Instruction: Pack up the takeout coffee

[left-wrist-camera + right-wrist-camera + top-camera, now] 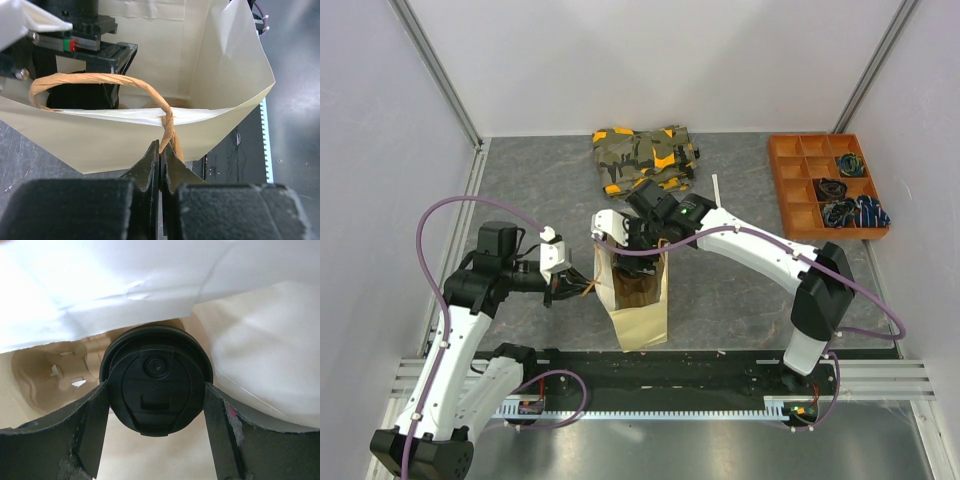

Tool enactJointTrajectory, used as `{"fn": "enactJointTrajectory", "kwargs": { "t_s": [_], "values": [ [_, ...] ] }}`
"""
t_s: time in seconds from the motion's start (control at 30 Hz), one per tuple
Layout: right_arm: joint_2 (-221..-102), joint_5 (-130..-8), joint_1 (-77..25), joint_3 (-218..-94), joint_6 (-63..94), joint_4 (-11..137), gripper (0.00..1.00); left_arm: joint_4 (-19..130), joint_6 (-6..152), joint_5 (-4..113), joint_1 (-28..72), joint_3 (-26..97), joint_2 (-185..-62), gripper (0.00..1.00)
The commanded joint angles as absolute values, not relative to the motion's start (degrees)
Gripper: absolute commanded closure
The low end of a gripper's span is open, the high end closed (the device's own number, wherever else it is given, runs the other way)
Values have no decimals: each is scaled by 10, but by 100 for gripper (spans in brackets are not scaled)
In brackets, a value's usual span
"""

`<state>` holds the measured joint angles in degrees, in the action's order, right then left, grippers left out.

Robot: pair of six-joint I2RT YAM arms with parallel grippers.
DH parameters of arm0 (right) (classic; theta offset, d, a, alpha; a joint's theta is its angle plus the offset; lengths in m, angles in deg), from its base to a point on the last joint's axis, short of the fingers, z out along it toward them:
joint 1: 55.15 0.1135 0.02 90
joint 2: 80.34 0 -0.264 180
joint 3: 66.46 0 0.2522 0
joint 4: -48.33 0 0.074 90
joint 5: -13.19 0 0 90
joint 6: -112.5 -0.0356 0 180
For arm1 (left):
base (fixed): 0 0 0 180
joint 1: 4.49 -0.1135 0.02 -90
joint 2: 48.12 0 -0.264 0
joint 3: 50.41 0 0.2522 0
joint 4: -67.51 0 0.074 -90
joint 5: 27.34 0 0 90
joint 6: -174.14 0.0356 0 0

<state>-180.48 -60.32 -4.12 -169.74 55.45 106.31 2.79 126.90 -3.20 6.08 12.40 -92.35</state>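
The right gripper is down inside the mouth of the tall tan paper bag standing on the grey table. Its two black fingers are spread about as wide as a round black plastic lid and press against that lid from both sides. That lid belongs to the takeout coffee. Only the lid shows in the right wrist view; the cup body is hidden beneath it. The coffee sits within the bag's pale walls, and just left of it lies a brown moulded pulp cup tray with one empty hole visible. Whether the cup already rests in the tray cannot be told.

The left gripper has its fingers pressed together, pinching the lower end of the twisted brown paper handle at the bag's near wall. The handle's loop arches up across the opening. From above, this gripper sits at the bag's left side.

Behind the bag a folded camouflage cloth in green, brown and orange lies on the table, close to the right arm's wrist. Well to the right stands an orange plastic compartment tray, with small dark and blue items in its right-hand cells.
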Motion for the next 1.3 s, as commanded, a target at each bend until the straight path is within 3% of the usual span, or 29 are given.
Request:
{"fn": "enactJointTrajectory", "kwargs": {
  "t_s": [0.0,0.73,1.0,1.27],
  "values": [
    [-1826,-596,-36,-1702,574,1073,63,10,1285,-25,59,117,-911,98],
    [-1807,-619,-21,-1687,651,1139,69,-7,1263,17,59,152,-908,98],
    [-1820,-630,-20,-1696,666,1146,71,5,1230,46,59,153,-826,98],
    [-1836,-621,-13,-1731,664,1180,74,11,1208,45,59,149,-828,98]
  ]
}}
